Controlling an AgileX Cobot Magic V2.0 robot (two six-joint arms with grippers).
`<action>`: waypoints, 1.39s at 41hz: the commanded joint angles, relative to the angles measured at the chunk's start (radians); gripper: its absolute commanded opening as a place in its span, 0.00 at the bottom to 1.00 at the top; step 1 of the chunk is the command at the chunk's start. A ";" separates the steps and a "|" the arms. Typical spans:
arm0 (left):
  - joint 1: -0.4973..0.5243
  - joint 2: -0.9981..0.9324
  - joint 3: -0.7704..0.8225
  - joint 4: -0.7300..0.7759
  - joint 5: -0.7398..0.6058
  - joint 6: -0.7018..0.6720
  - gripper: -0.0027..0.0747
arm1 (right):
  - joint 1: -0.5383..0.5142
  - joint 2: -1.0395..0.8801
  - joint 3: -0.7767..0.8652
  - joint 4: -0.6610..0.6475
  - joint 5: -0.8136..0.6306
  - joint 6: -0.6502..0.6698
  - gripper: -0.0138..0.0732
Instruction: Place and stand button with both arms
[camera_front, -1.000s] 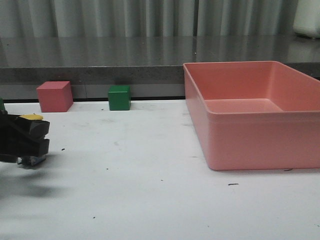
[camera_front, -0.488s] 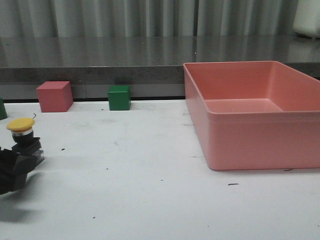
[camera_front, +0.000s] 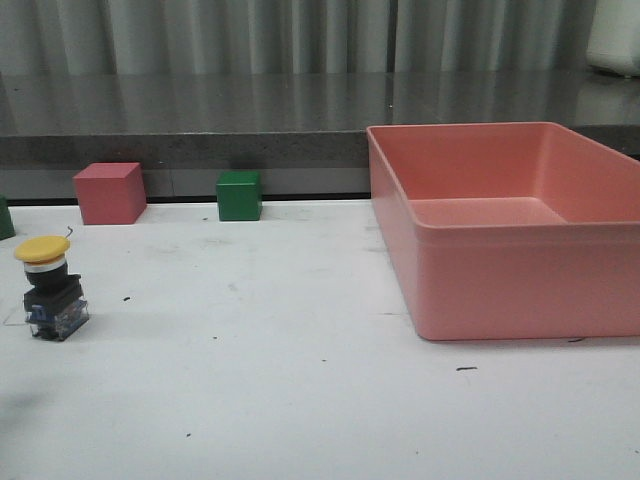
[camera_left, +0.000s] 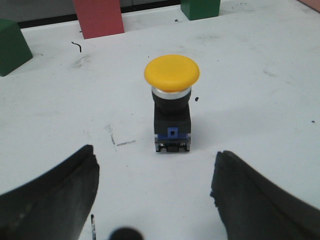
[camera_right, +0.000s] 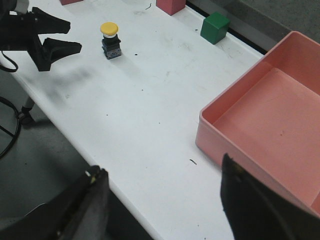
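The white counter (camera_front: 300, 380) is taken up on its right side by a large pink bin (camera_front: 510, 225), which is seen to hold nothing and is kept well apart from the task's thing, so that open working room is left on the counter's left half. Along the back edge a red cube (camera_front: 109, 192) and a green cube (camera_front: 239, 195) are set side by side, out of the way; part of another green block (camera_left: 12, 45) is shown in the left wrist view, and none of them is touched. The left gripper (camera_right: 56, 47) is held low and roughly level over the counter's near left part, pointed toward the button, with its fingers (camera_left: 55, 200) spread wide apart and nothing between them; this is judged to be the pose of an arm that has let go. The right gripper (camera_right: 165, 210) is held high above the counter's near edge, looking down over the whole scene, its fingers (camera_right: 257, 210) also parted and clasping nothing. The button (camera_front: 52, 290) is stood upright on the left side of the counter, its clear and blue base flat on the surface and its yellow cap uppermost, free of both grippers. By this the standing step is judged done.
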 joint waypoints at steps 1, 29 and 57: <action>0.002 -0.052 0.028 -0.007 -0.220 -0.010 0.65 | -0.006 0.001 -0.023 -0.011 -0.066 -0.010 0.73; 0.002 -0.182 0.032 0.000 0.046 -0.076 0.65 | -0.006 0.001 -0.023 -0.011 -0.066 -0.010 0.68; 0.002 -0.775 -0.402 0.000 1.137 -0.115 0.65 | -0.006 0.001 -0.023 -0.011 -0.066 -0.010 0.68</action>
